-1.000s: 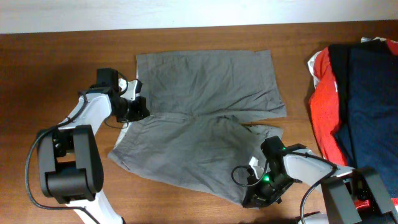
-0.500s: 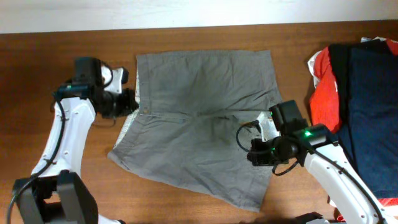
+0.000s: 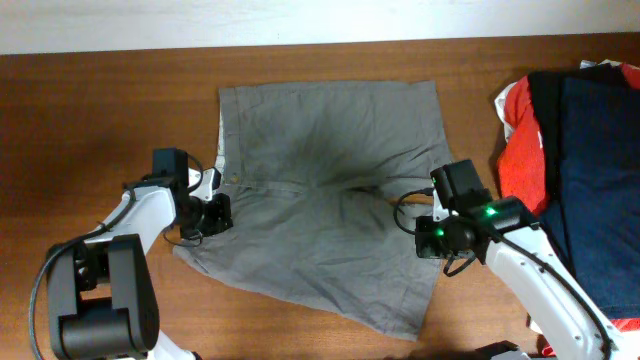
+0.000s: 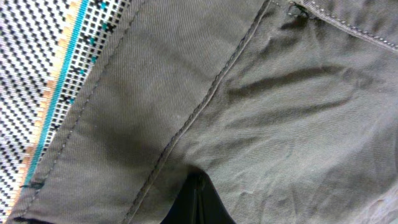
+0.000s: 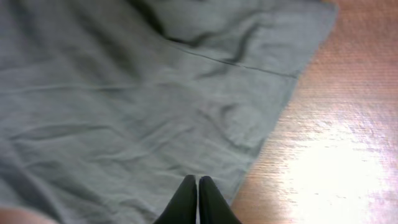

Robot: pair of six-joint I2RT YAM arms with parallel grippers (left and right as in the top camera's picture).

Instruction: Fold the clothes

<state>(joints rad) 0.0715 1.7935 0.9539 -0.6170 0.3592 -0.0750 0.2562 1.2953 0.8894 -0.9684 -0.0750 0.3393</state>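
Observation:
The clothes, khaki-grey shorts [image 3: 330, 190], lie spread flat on the wooden table [image 3: 100, 110], waistband to the left and both legs pointing right. My left gripper [image 3: 213, 213] sits at the near end of the waistband. In the left wrist view its shut tips [image 4: 199, 199] rest against the wrinkled fabric [image 4: 249, 112], beside the checked waistband lining [image 4: 37, 74]; no cloth shows between them. My right gripper [image 3: 425, 238] hovers at the right hem of the near leg. Its shut tips [image 5: 198, 199] are well above the cloth [image 5: 124, 93], holding nothing.
A heap of other garments in red, black and navy [image 3: 580, 160] fills the table's right side, close to the right arm. Bare wood [image 5: 336, 137] shows right of the hem. The table's back edge meets a white wall [image 3: 300, 20].
The right arm swung from the shorts' front corner up to the right hem of the near leg. The left gripper went out to the left, then came back lower on the waistband.

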